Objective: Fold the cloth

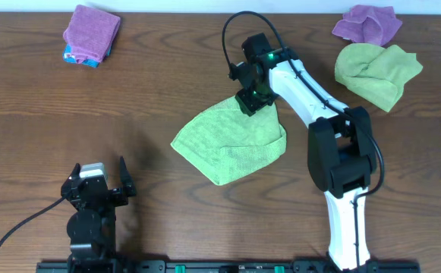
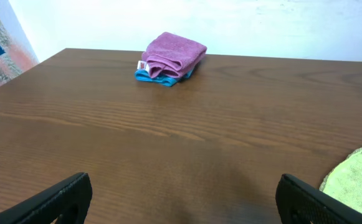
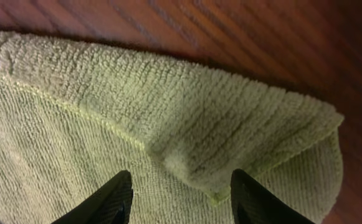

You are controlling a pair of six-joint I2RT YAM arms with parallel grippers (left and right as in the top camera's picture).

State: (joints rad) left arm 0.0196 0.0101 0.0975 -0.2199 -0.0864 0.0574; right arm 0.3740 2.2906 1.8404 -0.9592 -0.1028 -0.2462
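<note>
The cloth (image 1: 220, 148), lime-green, lies at the table's middle with its right side doubled over along a rounded fold. My right gripper (image 1: 251, 99) hangs over the cloth's far corner. In the right wrist view a folded-over flap of the cloth (image 3: 218, 118) lies on the lower layer, its corner between the two dark fingers of the right gripper (image 3: 182, 177). The jaws stand apart and pinch nothing. My left gripper (image 1: 99, 182) rests near the front left edge, wide open over bare wood (image 2: 181, 199). A sliver of the cloth (image 2: 358, 180) shows at its right.
A folded purple cloth (image 1: 91, 32) on a blue one lies at the far left, also visible in the left wrist view (image 2: 171, 56). At the far right sit a crumpled purple cloth (image 1: 368, 23) and another lime-green cloth (image 1: 377, 70).
</note>
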